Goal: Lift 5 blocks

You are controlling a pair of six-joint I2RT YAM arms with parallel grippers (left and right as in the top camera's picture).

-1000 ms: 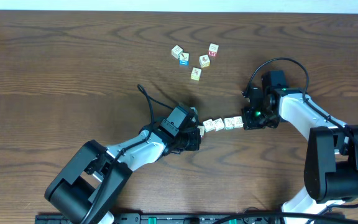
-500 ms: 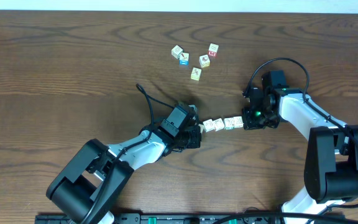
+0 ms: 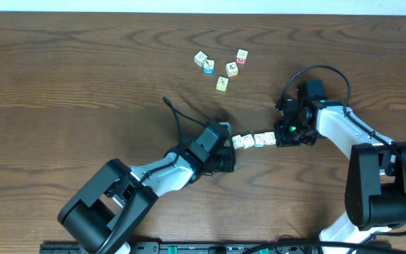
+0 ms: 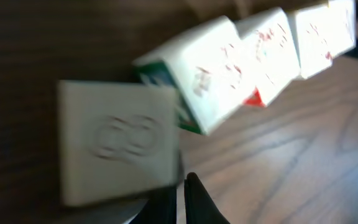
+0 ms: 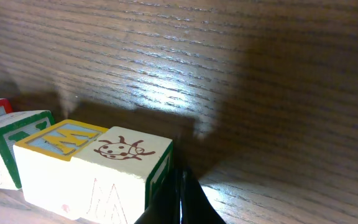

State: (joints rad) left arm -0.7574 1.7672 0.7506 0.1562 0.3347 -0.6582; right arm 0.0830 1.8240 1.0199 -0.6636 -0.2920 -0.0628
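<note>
the blocks (image 3: 249,141) sit in one tight row a little toward 3 o'clock from the middle of the table (image 3: 62,85), but i cannot tell if the row rests on the wood. the left gripper (image 3: 226,150) is closed with nothing between its fingers and touches the row's 9 o'clock end, while the right gripper (image 3: 280,135), also closed and empty, touches the 3 o'clock end. other cubes (image 3: 232,68) lie well apart, toward 11 o'clock from the row.

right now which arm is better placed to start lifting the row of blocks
Right, probably. The right gripper is shut and flush against the end of the row of blocks; at the left gripper, also shut, the end block sits askew.
</note>
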